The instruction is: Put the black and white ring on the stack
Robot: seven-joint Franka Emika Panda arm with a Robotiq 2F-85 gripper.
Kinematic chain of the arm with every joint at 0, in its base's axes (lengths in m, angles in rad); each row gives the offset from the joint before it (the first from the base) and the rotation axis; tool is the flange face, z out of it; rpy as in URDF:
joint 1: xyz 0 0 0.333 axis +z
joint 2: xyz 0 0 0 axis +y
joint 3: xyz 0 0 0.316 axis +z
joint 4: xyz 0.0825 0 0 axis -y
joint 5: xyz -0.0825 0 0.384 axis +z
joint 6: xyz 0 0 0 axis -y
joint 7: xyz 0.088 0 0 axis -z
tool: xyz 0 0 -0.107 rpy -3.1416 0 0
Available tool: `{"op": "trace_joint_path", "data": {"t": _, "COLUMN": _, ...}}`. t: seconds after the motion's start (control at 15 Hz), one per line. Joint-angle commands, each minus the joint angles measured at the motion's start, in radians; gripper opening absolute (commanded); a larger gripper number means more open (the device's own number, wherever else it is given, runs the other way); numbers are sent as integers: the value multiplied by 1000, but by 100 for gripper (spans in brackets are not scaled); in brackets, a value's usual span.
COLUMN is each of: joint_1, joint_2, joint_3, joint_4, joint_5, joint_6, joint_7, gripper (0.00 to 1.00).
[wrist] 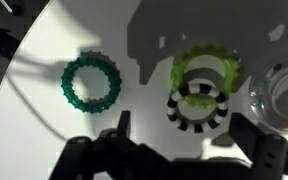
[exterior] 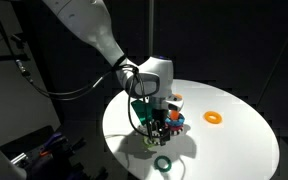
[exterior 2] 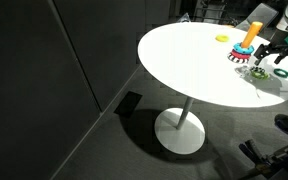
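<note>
The black and white ring [wrist: 197, 106] lies flat on the white table and overlaps the near edge of a yellow-green ring [wrist: 206, 68]. My gripper [wrist: 184, 132] is open and empty, with its two dark fingers just short of the striped ring on either side. In an exterior view the gripper [exterior: 154, 122] hangs low over the table beside the stack [exterior: 175, 112]. The stack is an orange peg with blue and red toothed rings at its base, and it also shows in an exterior view [exterior 2: 248, 48]. The striped ring also shows in an exterior view.
A dark green ring [wrist: 90, 82] lies left of the striped ring and also shows near the table's edge [exterior: 163, 163]. A flat orange ring [exterior: 214, 117] lies apart on the round white table [exterior: 239, 150]. A clear glassy object [wrist: 281, 95] sits at the right.
</note>
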Motion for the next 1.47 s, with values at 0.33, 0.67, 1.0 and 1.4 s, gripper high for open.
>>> {"op": "trace_joint_path", "data": {"t": 0.33, "joint_1": 17, "joint_2": 44, "joint_3": 3, "joint_4": 25, "joint_5": -3, "joint_6": 28, "joint_7": 46, "gripper": 100}}
{"op": "trace_joint_path", "data": {"t": 0.67, "joint_1": 24, "joint_2": 60, "joint_3": 1, "joint_4": 23, "joint_5": -6, "joint_6": 45, "joint_7": 51, "gripper": 100}}
{"op": "trace_joint_path", "data": {"t": 1.0, "joint_1": 28, "joint_2": 73, "joint_3": 0, "joint_4": 23, "joint_5": -6, "joint_6": 56, "joint_7": 55, "gripper": 100}}
{"op": "trace_joint_path", "data": {"t": 1.4, "joint_1": 28, "joint_2": 72, "joint_3": -2, "joint_4": 22, "joint_5": -5, "joint_6": 52, "joint_7": 60, "gripper": 56}}
